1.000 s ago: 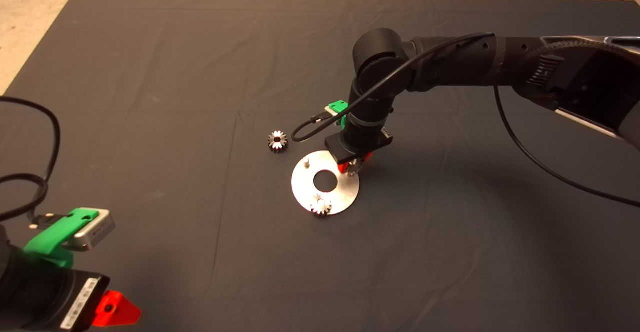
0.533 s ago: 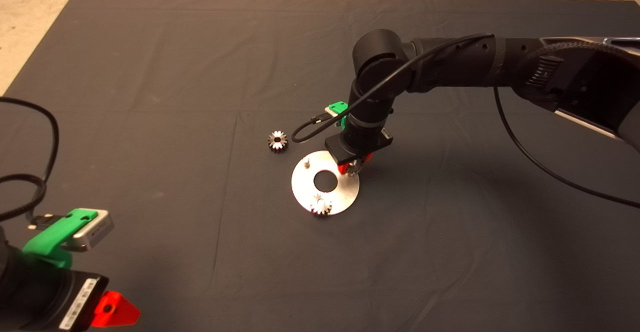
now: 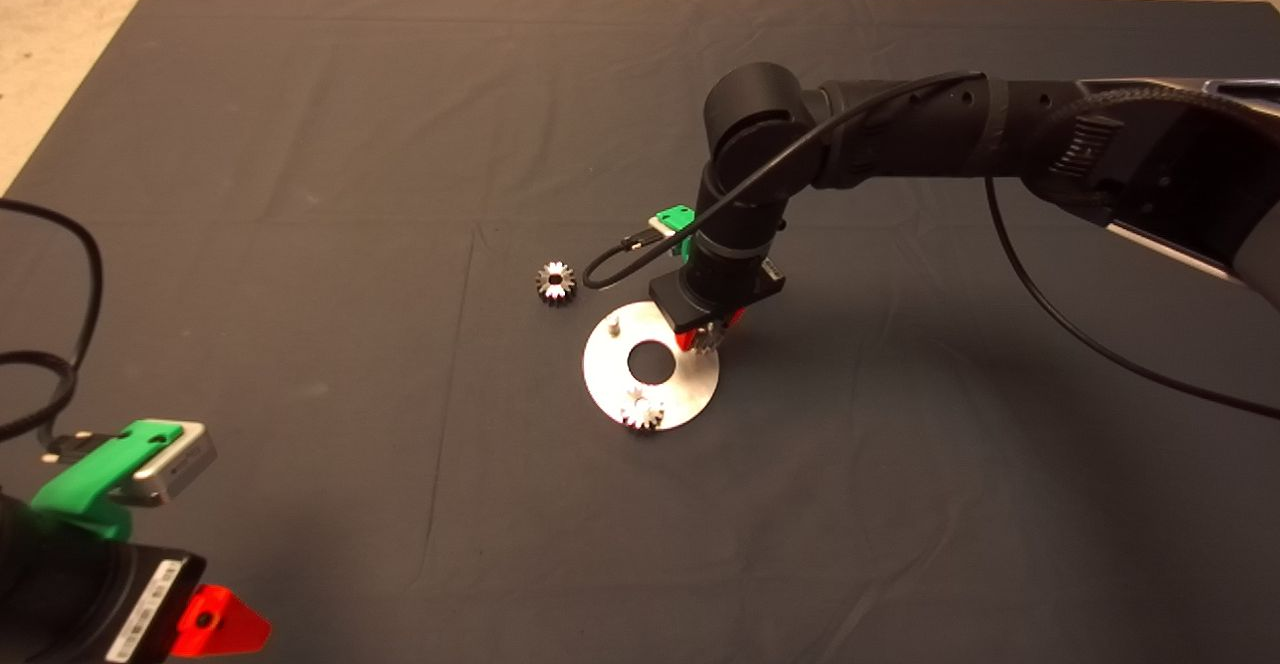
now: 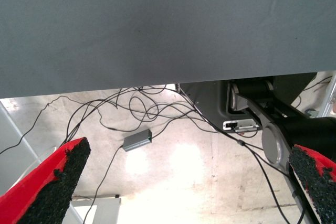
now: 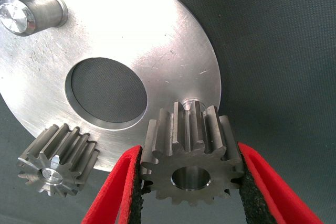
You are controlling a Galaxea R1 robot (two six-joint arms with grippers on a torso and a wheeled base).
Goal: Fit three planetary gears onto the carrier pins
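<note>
A flat silver disc (image 3: 690,384) lies mid-mat, its bare part also close up in the right wrist view (image 5: 157,45). One planetary gear (image 3: 642,412) sits on the near carrier pin (image 5: 58,158). A second gear (image 5: 191,153) is clamped between the red fingers of my right gripper (image 5: 190,174), tilted just over the disc's right rim (image 3: 708,336), where a pin tip (image 5: 190,102) peeks out behind it. Another carrier pin (image 3: 615,324) stands bare (image 5: 31,13). A third gear (image 3: 555,282) lies loose on the mat left of the disc. My left gripper (image 3: 215,624) is parked at the lower left, open.
The dark mat (image 3: 300,144) covers the table, with pale floor beyond its far and left edges. In the left wrist view the mat's edge (image 4: 157,80) shows, with floor, several cables and a small grey box (image 4: 137,140) beyond it.
The left arm has barely moved at the lower left corner. The right gripper, still holding its gear, has barely shifted over the disc's right rim.
</note>
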